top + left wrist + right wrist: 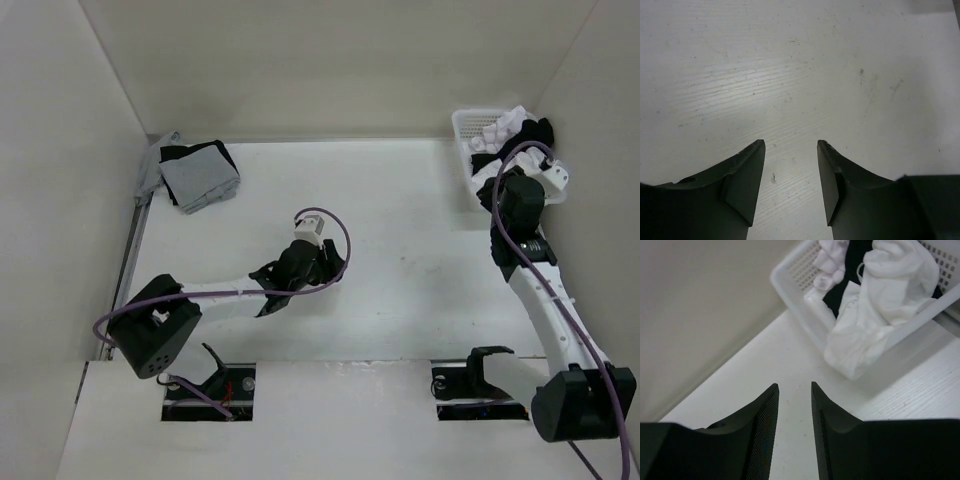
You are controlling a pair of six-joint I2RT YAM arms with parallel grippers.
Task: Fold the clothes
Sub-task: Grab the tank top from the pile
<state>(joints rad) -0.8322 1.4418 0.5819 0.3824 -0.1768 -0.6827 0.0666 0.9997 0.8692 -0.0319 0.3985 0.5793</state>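
Up in the upper right of the top view, a white basket (807, 270) sits on the counter (790, 60) close to the right wall. The white garment (880, 300) is bunched inside it. Through the right wrist camera I see a fold of that garment spilling over the basket's near rim and hanging down its outer wall toward the counter. A black garment (852, 265) lies tucked behind it in the same basket, with more white cloth at the top of that frame.

My right end effector (794, 386) hovers just short of the basket, pointing at its corner. Its jaws stand apart with only a narrow gap, nothing sits between them, and bare counter shows through. It is released and not touching the garment.

My left end effector (790, 144) is out over the middle of the counter, well apart from the basket. Its jaws are partly open and released, with only scuffed white surface between and ahead of them.

At the upper left of the top view, a folded stack (200, 175) of grey and black garments lies near the left wall, apart from both arms. The white garment is crumpled, not spread out or folded, and neither end effector holds any cloth.
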